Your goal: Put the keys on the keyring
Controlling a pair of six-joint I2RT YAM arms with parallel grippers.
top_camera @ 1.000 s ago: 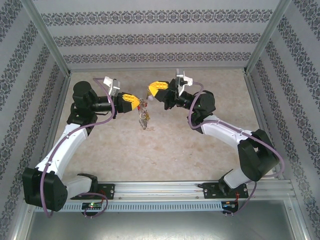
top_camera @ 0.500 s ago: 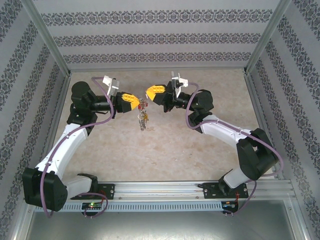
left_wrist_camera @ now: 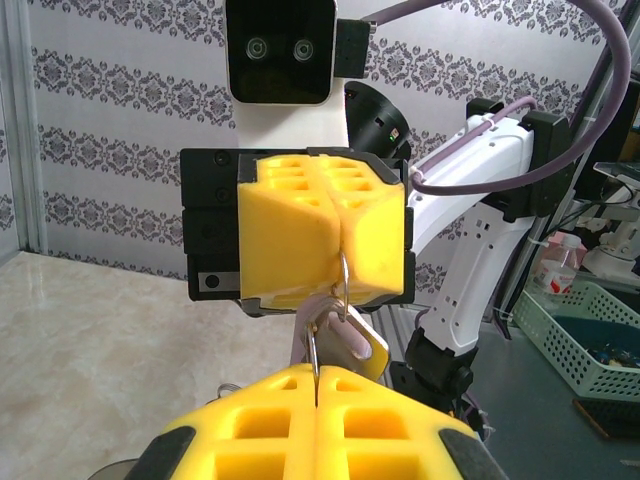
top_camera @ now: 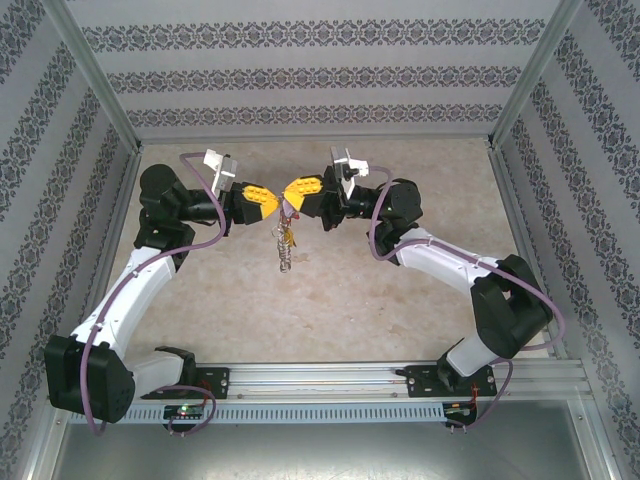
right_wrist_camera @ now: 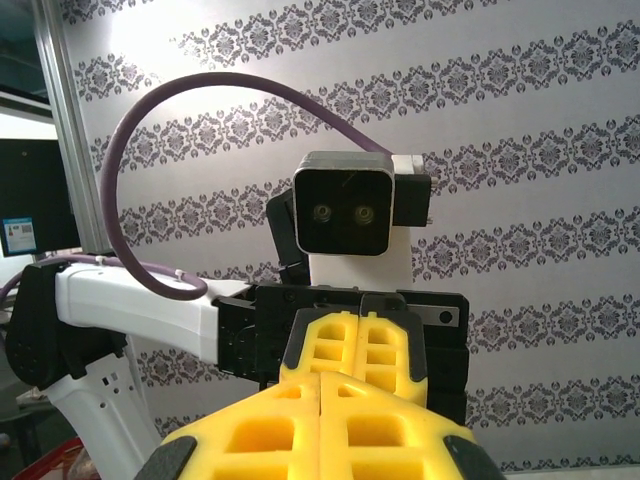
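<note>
Hanging keyring (top_camera: 286, 240) under closed jaws | lilac key (left_wrist_camera: 345, 325) seemingly pinched | basket (left_wrist_camera: 588, 335) beyond

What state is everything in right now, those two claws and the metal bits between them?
left end effector: shut on the keyring.
right end effector: shut on the lilac-headed key.
keyring: held in the air, its keys dangling.
lilac-headed key: pinched beside the loop; threaded or not, unclear.

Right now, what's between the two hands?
The keyring and a lilac-headed key, bridging the shut left hand and right hand; clearest in the left wrist view.
</note>
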